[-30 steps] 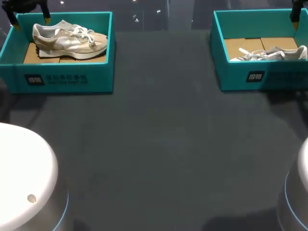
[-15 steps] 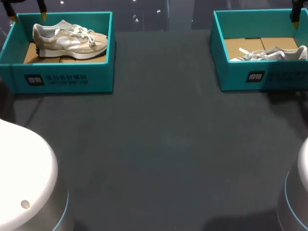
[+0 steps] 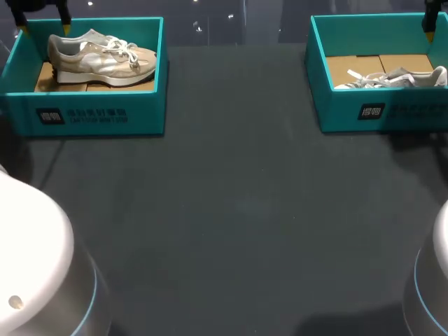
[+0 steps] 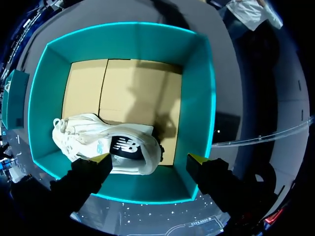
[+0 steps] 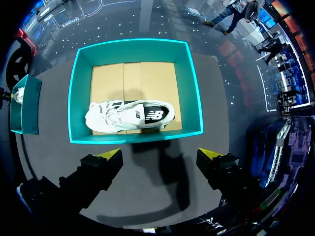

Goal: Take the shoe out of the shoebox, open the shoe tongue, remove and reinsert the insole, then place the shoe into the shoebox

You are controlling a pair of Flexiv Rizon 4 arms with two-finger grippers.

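shoe (image 4: 98,147) lies in its shoebox (image 4: 195,98); left gripper (image 4: 148,158) and right gripper (image 5: 160,153) both spread apart

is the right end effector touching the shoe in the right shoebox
Apart. Right wrist view: the right end effector hangs beyond the shoebox wall, the shoe inside.

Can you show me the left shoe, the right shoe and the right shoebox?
left shoe (image 3: 98,57), head view, its side panel.
right shoe (image 5: 130,116), right wrist view, its laced middle.
right shoebox (image 3: 343,112), head view, its front wall.
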